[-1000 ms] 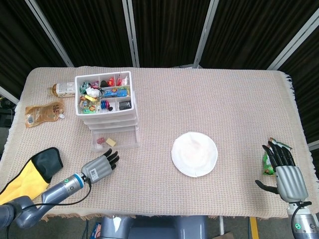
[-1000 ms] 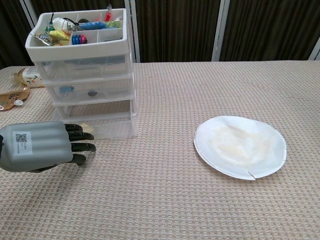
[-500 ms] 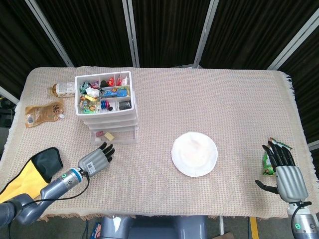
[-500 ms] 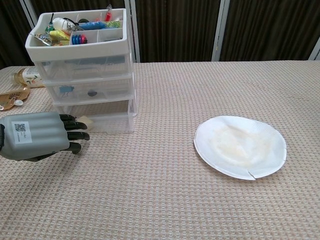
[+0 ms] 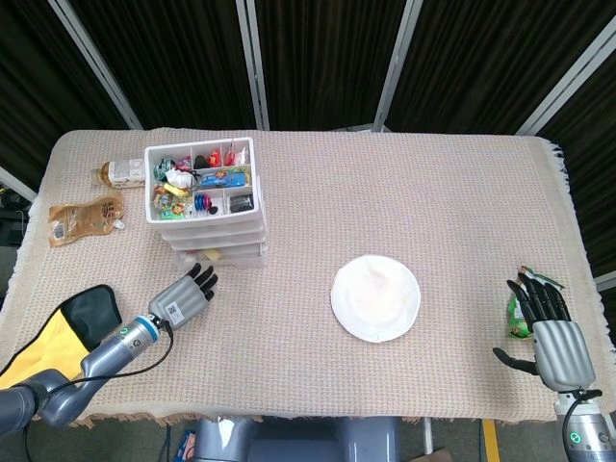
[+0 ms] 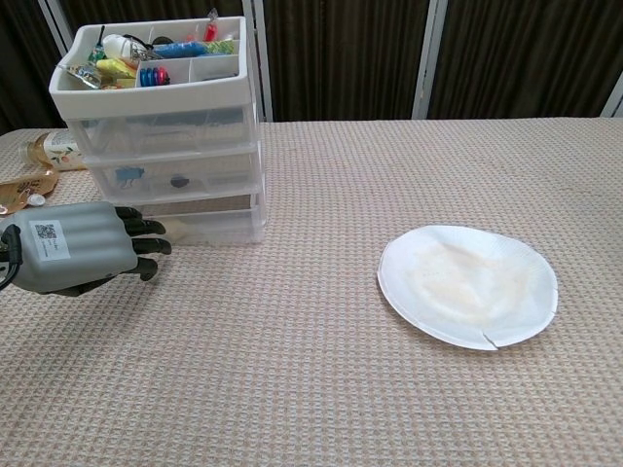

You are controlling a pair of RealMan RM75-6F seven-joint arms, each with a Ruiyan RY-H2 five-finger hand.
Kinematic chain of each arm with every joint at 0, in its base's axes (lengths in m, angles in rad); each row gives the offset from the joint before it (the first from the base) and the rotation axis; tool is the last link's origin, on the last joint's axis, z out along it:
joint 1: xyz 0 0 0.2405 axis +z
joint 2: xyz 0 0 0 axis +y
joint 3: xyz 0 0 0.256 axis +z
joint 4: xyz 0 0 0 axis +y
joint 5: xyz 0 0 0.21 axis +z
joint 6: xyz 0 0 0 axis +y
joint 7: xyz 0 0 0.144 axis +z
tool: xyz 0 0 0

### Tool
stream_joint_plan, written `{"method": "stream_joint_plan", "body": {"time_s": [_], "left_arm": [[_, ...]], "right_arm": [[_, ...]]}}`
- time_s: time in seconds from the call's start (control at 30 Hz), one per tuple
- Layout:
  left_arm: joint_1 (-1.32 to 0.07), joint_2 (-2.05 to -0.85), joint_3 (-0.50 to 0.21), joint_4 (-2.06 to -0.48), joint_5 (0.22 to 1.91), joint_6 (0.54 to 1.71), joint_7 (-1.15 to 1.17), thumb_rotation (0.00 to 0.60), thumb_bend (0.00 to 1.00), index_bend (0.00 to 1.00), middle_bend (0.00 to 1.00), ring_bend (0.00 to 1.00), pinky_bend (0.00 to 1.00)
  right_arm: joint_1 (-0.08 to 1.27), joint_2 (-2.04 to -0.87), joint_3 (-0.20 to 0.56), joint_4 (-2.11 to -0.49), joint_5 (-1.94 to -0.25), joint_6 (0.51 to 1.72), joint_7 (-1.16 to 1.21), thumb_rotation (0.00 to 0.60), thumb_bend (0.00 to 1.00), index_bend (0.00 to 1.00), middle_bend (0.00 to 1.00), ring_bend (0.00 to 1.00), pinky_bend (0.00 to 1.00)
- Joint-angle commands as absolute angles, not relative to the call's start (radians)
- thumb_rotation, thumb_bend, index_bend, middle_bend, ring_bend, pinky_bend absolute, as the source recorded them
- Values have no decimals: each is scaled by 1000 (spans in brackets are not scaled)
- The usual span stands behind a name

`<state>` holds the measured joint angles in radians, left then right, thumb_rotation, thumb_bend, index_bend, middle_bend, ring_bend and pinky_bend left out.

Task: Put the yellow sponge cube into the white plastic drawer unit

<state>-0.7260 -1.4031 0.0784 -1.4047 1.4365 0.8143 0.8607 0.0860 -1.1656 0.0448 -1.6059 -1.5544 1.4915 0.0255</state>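
The white plastic drawer unit stands at the table's back left, its top tray full of small items; the chest view shows its front. Its bottom drawer is still partly open. In the head view a sliver of the yellow sponge cube shows inside that drawer; in the chest view the sponge shows faintly through the drawer front. My left hand holds nothing, and its straight fingertips press against the drawer front. My right hand is held open above the table's near right edge.
A white paper plate lies at mid-table. A bottle and a brown pouch lie left of the drawer unit. A yellow and black cloth hangs at the near left corner. A green packet sits by my right hand.
My left hand has moved forward toward the unit, pushing the open bottom drawer in with the sponge inside. The right hand has not moved.
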Motion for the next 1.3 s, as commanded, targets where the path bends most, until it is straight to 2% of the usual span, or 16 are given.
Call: {"method": "stream_joint_plan", "body": {"time_s": [0.03,0.8,1.03,1.17,1.3], "left_arm": [[-725,-1416,68,-1389,1417,815,868,600,910,302,111,72,151],[-715,-1435,43,-1362,1331,844,903,600,911,278,92,58,138],[-684,-1398,58,-1441,1364,912,865,600,876,245,63,35,121],[-629,-1346,77,-1534,1435,1030,785,600,704,227,54,28,82],[-519,-1305,95,-1603,1532,1261,697,600,434,201,23,10,32]], "right_arm": [[86,-1166,45,-1606,-1554,1491,26,600,1,78,0,0,0],[86,-1166,45,-1607,-1554,1491,23,600,0,78,0,0,0],[86,-1164,46,-1606,-1549,1489,27,600,0,78,0,0,0],[85,-1163,46,-1605,-1550,1490,28,600,0,78,0,0,0],[85,-1165,45,-1605,-1556,1494,23,600,0,77,0,0,0]]}}
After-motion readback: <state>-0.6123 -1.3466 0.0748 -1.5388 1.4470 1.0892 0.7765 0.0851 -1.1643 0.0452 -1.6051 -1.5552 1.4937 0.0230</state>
